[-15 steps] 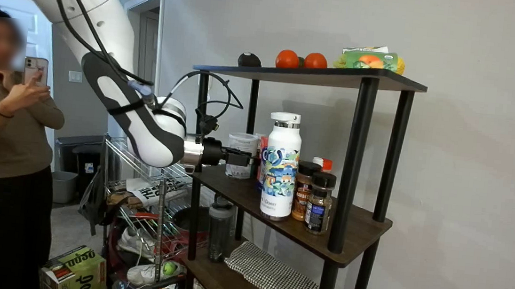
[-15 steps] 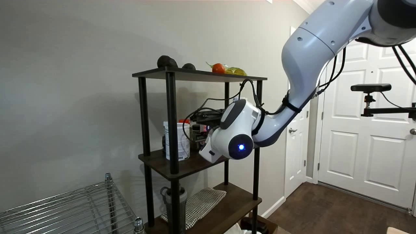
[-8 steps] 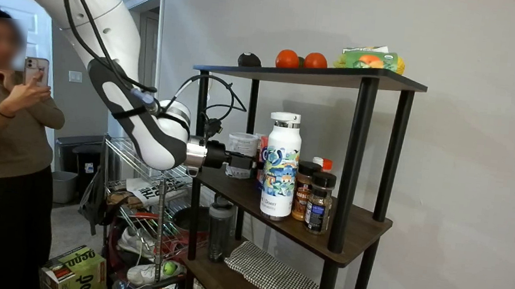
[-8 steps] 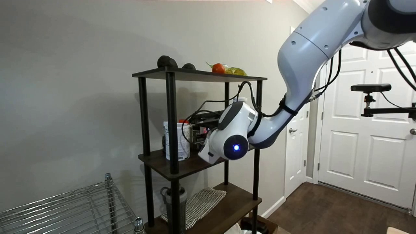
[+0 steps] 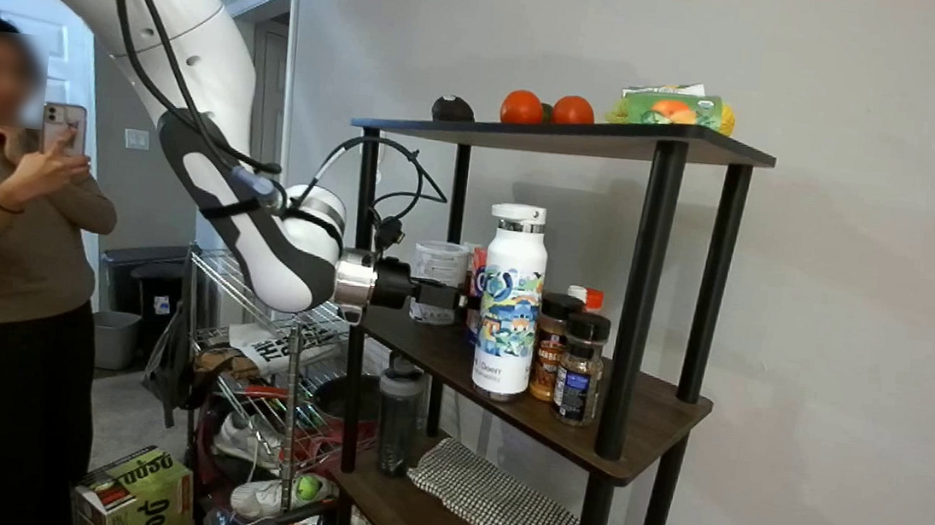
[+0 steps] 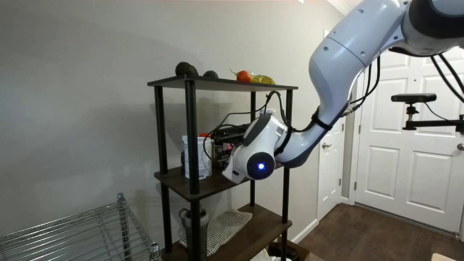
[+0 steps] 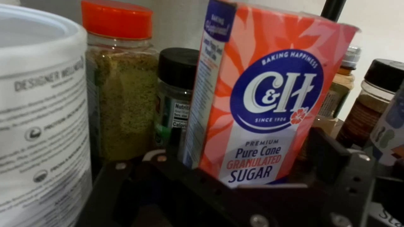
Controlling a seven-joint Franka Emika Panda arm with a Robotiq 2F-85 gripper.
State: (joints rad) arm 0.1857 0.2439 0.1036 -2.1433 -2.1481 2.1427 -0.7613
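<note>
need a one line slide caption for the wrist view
The open gripper faces a C&H sugar box, with a white tub and a red-capped jar at image left.

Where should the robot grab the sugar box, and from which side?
Probably grip the sugar box by its flat, narrow sides, near mid-height, coming straight at the C&H front. It stands upright with that front turned toward the open fingers, which line up at both its sides in the wrist view.

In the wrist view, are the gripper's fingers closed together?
No, the fingers stand apart, with the sugar box showing between them.
</note>
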